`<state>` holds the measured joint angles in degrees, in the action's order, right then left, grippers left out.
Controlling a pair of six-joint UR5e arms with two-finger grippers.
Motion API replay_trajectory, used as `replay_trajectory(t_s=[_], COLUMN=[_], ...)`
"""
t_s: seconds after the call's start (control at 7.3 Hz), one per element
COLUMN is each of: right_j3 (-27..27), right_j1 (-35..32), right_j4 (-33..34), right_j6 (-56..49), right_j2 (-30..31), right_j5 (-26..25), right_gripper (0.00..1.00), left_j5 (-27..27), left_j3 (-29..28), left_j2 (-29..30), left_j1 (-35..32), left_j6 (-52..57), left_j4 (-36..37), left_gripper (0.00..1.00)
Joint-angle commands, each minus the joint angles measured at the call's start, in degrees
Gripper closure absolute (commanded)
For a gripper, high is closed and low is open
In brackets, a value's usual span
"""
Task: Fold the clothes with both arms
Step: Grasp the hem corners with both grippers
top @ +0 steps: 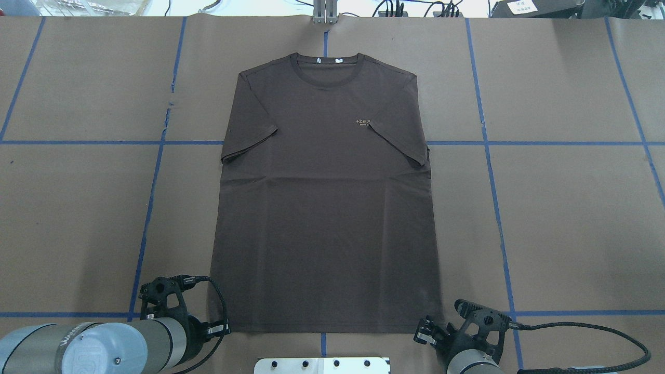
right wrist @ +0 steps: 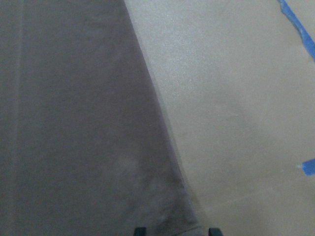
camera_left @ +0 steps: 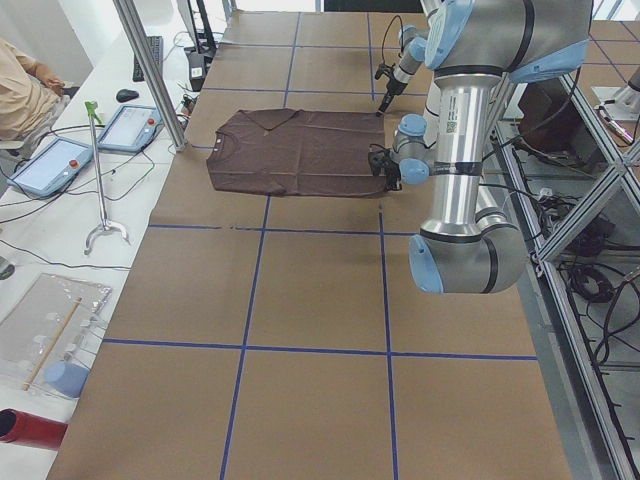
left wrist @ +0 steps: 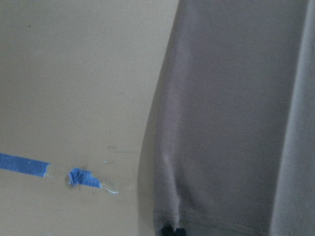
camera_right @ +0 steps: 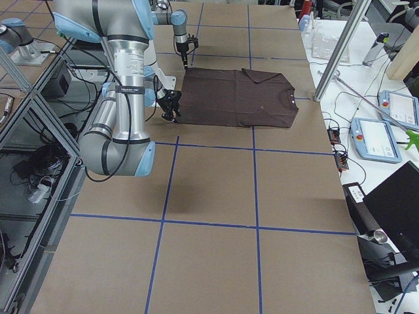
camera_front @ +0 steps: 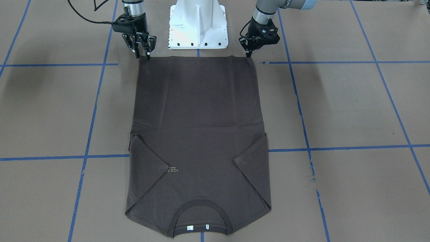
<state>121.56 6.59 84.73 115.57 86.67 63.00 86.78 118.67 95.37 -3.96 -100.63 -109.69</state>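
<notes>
The dark brown T-shirt (camera_front: 198,117) (top: 327,208) lies flat and front up, both sleeves folded in over the chest. Its collar (top: 326,65) points away from the robot and its hem is by the base. My left gripper (camera_front: 249,54) (left wrist: 172,230) is down at the hem corner on my left, its fingertips pinched together on the hem edge. My right gripper (camera_front: 142,55) (right wrist: 176,230) is at the other hem corner, open, with one fingertip on each side of the corner. In the overhead view the wrists hide both sets of fingertips.
The white base pedestal (camera_front: 198,27) stands just behind the hem, between the arms. Blue tape lines (camera_front: 336,148) cross the brown paper table cover. In the exterior left view a person (camera_left: 20,90), control tablets (camera_left: 60,165) and a metal post (camera_left: 150,70) are beyond the table's far edge.
</notes>
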Motion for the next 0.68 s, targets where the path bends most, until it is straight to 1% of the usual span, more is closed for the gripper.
replay_trajectory(t_s=[0.0,0.27,0.41,0.55], right_j3=[-0.01,-0.01,0.86,6.18], right_j1=[0.52,0.61,0.27,-0.26], right_j4=[0.0,0.09,0.09,2.09], right_j6=[0.71,0.71,0.37,0.01], right_j2=[0.51,0.61,0.26,1.04], right_j5=[-0.68,-0.69,-0.69,-0.43], right_gripper=[1.0,1.0,1.0,1.0], left_j5=[-0.12,-0.12,0.14,0.58], left_j3=[0.07,0.07,0.5,5.73], left_j2=[0.08,0.17,0.25,0.43], left_j1=[0.01,0.01,0.01,-0.6], left_j6=[0.0,0.0,0.08,0.69], left_j4=[0.0,0.0,0.0,2.52], left_gripper=[1.0,1.0,1.0,1.0])
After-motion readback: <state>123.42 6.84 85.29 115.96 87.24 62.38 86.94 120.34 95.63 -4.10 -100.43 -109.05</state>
